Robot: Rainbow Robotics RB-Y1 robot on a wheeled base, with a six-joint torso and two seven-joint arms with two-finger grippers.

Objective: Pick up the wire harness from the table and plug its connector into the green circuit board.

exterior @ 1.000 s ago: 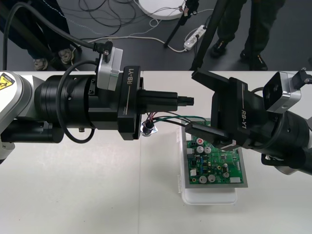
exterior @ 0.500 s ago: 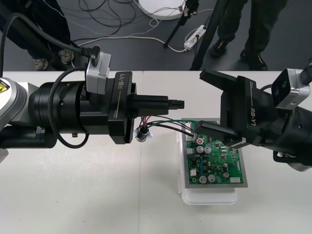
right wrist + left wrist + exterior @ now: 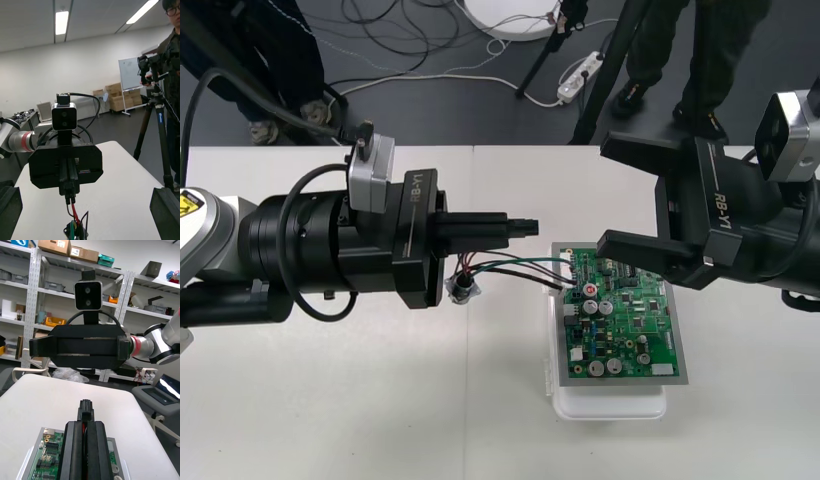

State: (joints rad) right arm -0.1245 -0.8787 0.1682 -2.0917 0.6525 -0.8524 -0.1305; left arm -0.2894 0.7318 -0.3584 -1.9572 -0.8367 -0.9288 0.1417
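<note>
fingers of left gripper pinch wire harness, stretched crosswise toward board.

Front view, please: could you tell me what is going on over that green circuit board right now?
The left gripper is shut on the small wire harness of red, black and green wires, whose round metal socket hangs just below it. The wires run across to the far corner, on the robot's left, of the green circuit board on its white base; whether that end is plugged in cannot be told. The right gripper hovers open above the board's far edge.
</note>
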